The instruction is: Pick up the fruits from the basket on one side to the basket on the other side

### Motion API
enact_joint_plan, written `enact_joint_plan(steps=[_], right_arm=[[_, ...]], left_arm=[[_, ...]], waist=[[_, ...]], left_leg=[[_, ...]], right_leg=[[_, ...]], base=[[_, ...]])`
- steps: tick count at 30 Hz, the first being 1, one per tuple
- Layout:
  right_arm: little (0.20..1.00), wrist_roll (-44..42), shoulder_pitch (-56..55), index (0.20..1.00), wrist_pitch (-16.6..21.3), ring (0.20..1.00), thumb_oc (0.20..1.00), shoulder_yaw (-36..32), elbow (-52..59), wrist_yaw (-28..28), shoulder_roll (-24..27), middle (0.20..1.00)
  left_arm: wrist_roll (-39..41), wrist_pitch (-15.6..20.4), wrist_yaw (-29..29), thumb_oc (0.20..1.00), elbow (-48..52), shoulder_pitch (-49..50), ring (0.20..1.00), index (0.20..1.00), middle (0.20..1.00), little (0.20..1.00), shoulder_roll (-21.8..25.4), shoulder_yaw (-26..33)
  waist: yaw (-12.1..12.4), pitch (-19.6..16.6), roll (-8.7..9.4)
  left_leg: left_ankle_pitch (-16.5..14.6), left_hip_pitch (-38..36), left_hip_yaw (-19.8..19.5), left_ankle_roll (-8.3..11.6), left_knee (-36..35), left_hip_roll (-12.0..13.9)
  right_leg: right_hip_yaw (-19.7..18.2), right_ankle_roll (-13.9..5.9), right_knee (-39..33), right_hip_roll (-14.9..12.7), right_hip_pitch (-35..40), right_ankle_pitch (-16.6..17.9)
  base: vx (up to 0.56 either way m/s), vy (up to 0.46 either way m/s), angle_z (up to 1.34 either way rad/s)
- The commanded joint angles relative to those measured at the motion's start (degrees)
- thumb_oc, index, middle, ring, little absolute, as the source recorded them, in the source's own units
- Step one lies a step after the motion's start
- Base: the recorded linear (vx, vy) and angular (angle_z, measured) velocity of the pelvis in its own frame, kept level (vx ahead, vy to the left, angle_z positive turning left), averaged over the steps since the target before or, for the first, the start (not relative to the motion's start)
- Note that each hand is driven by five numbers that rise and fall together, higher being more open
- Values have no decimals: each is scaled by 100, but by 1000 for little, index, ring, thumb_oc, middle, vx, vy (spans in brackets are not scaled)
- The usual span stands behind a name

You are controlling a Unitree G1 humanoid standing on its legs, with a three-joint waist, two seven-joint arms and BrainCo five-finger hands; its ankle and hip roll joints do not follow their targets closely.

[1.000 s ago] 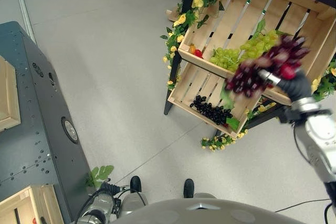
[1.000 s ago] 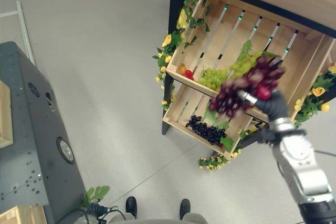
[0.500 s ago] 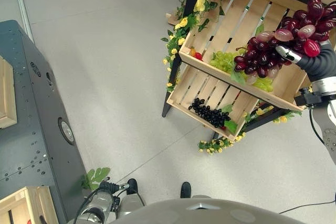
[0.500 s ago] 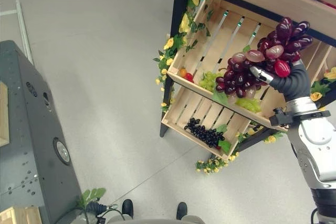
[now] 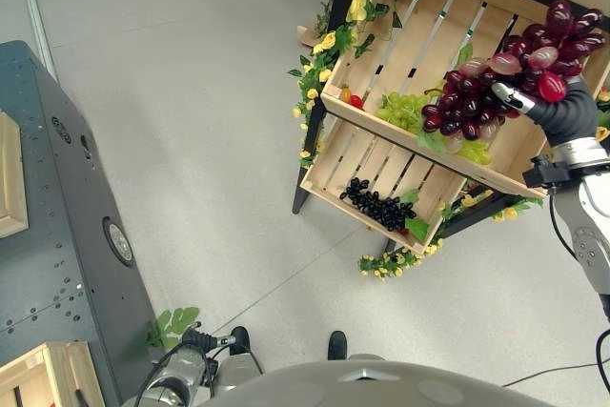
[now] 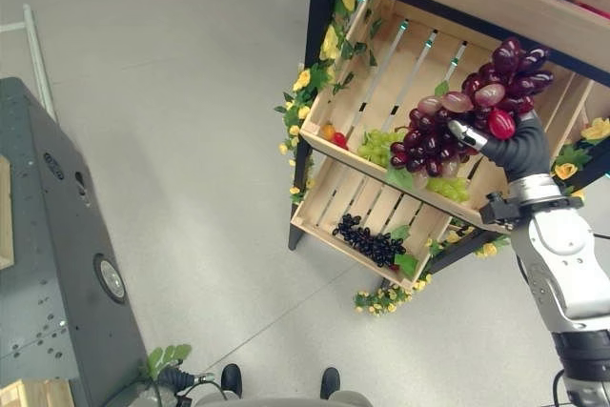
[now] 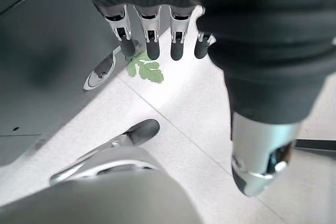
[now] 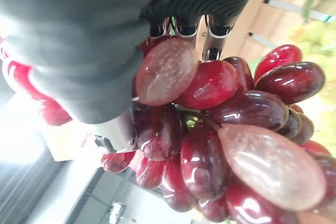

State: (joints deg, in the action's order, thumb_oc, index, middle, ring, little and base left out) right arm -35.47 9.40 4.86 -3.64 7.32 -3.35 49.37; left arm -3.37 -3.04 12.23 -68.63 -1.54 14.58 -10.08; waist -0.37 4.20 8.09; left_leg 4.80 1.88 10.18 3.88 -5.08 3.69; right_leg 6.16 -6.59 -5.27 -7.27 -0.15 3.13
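a red grape bunch (image 5: pixel 496 92) is grasped in the right hand (image 6: pixel 515 148), held above the upper crate (image 5: pixel 400 40) beside green grapes (image 5: pixel 405 110). in the left wrist view, the left hand (image 7: pixel 157 30) hangs with fingers (image 7: pixel 152 40) released, straight above the floor (image 7: pixel 184 124).

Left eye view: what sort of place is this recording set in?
Probably a mock fruit stall on an indoor test floor. Slatted wooden crates on a dark stand edged with yellow flowers hold green grapes and black grapes; the right hand holds red grapes.
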Motion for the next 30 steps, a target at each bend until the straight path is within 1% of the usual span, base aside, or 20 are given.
enact_joint_plan(steps=[1, 7, 8, 12, 14, 16, 21, 24, 25, 29, 30], right_arm=[[200, -83, 957, 200, 175, 200, 200, 108, -185, -269, 456, 200], [200, -8, 1439, 200, 51, 200, 200, 575, -508, -279, 501, 200], [200, 73, 1520, 200, 15, 200, 200, 727, -553, -257, 402, 200], [200, 278, 1719, 200, -71, 200, 200, 989, -667, -282, 227, 200], [200, 390, 1944, 200, -120, 200, 200, 1201, -840, -369, 3, 200], [200, 508, 2149, 200, -154, 200, 200, 1348, -999, -418, -81, 200], [200, 473, 2669, 200, -191, 200, 200, 1630, -1457, -584, -209, 200], [200, 355, 3349, 200, -221, 200, 200, 1929, -2058, -738, -183, 200], [200, 351, 3372, 200, -215, 200, 200, 1946, -2075, -736, -183, 200], [200, 284, 4191, 200, -277, 200, 200, 2272, -2784, -889, -59, 200], [200, 281, 4210, 200, -273, 200, 200, 2286, -2797, -888, -59, 200]], left_arm=[[130, 57, -35, 1000, -360, -332, 1000, 1000, 1000, 1000, -197, -306], [170, 49, -54, 1000, -393, -347, 1000, 1000, 1000, 1000, -183, -342], [160, 46, -63, 1000, -396, -339, 1000, 1000, 1000, 1000, -180, -379], [128, 37, -52, 1000, -409, -335, 1000, 1000, 1000, 1000, -186, -407], [125, 35, -27, 1000, -394, -350, 1000, 1000, 1000, 1000, -194, -455], [113, 31, -13, 1000, -384, -359, 1000, 1000, 1000, 1000, -188, -498], [138, 33, 23, 1000, -360, -368, 1000, 1000, 1000, 1000, -170, -572], [229, 41, 55, 1000, -382, -370, 1000, 1000, 1000, 1000, -124, -649], [230, 41, 55, 1000, -383, -374, 1000, 1000, 1000, 1000, -129, -642], [379, 52, 94, 1000, -446, -403, 1000, 1000, 1000, 1000, -82, -699], [380, 52, 94, 1000, -447, -407, 1000, 1000, 1000, 1000, -86, -694]], waist=[[326, -75, 45], [393, -22, 49], [431, -4, 41], [468, 9, 26], [522, 31, 5], [561, 48, -3], [633, 100, -2], [697, 147, 18], [691, 149, 13], [775, 204, 64], [769, 205, 60]], left_leg=[[-539, -185, -316, -25, 8, -85], [-499, -113, -352, -22, 8, -99], [-487, -81, -370, -25, 8, -106], [-482, -73, -391, -28, 8, -111], [-479, -62, -417, -32, 8, -119], [-470, -46, -431, -38, 8, -129], [-445, 9, -472, -37, 9, -137], [-402, 96, -521, -31, 14, -147], [-401, 98, -521, -31, 14, -147], [-341, 231, -577, -17, 19, -154], [-341, 234, -578, -17, 19, -154]], right_leg=[[-71, -422, 27, -114, -140, 85], [-28, -418, 27, -128, -170, 100], [-10, -414, 27, -137, -185, 101], [18, -414, 27, -150, -186, 101], [39, -410, 27, -158, -178, 95], [62, -409, 27, -158, -185, 100], [97, -407, 27, -169, -215, 115], [131, -402, 27, -171, -266, 128], [131, -401, 27, -171, -269, 129], [174, -396, 27, -159, -363, 161], [174, -396, 27, -159, -366, 162]], base=[[0, 0, 0], [-9, 1, 7], [1, 4, 4], [1, 1, 1], [-1, 2, 2], [0, 0, 0], [-8, -4, 5], [-17, 0, 11], [-22, -2, 10], [-21, -10, 9], [-9, -7, 5]])
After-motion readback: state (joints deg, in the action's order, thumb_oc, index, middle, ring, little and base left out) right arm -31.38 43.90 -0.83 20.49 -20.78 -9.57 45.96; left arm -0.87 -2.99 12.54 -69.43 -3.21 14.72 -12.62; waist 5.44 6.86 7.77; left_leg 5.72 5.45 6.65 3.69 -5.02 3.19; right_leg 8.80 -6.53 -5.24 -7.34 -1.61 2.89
